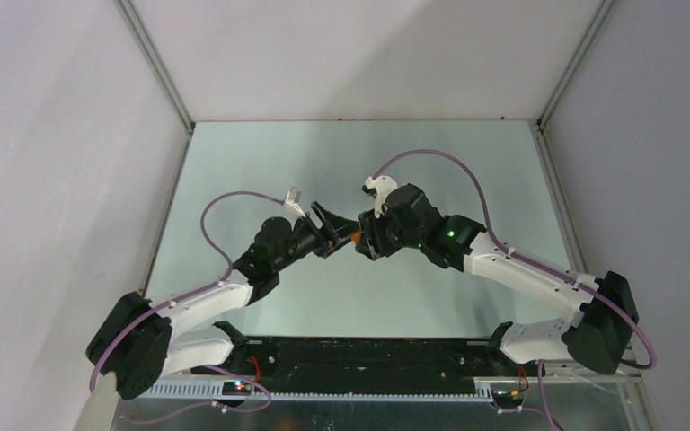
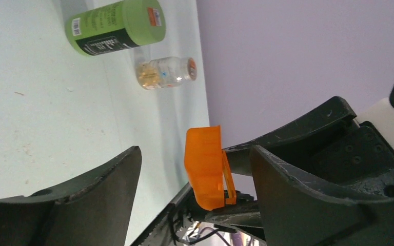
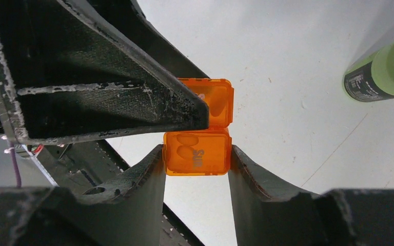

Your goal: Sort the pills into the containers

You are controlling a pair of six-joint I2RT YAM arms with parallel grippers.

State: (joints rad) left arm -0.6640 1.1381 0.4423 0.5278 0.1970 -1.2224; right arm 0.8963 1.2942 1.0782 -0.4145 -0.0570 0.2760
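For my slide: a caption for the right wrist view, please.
Right gripper clamps the orange box; a left finger overlaps its upper half.

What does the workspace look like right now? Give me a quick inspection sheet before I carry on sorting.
Surface: pale table with a few small specks; no loose pills seen.
Job's things: orange box held off the table, lid hinged open; green bottle and clear vial side by side on the table.
Clutter: nothing seen.
Grippers: right gripper shut on the orange box; left gripper open, one finger at the open lid.
Cables: purple cables loop above both arms, away from the box.
Surroundings: plain walls on three sides.
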